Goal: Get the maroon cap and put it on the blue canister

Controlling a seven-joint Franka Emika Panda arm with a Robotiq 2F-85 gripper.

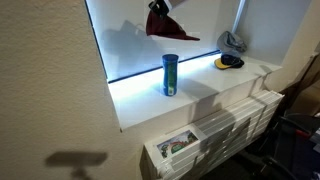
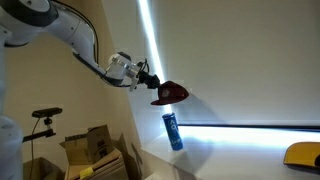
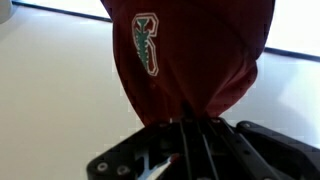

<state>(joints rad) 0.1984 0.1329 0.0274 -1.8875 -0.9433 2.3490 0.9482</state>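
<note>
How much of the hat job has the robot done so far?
Done: the maroon cap is off the ledge, pinched in the gripper. In hand: the cap hangs in the air roughly above the blue canister, not touching it. Left: lower the cap onto the canister's top and let go. The canister stands upright and bare on the white ledge.

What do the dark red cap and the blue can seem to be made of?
The dark red baseball cap looks like soft matte fabric: it bunches into folds where the gripper pinches it, and its emblem seems stitched. The upright blue cylindrical canister looks rigid and smooth, perhaps metal or coated cardboard; too small to tell.
</note>
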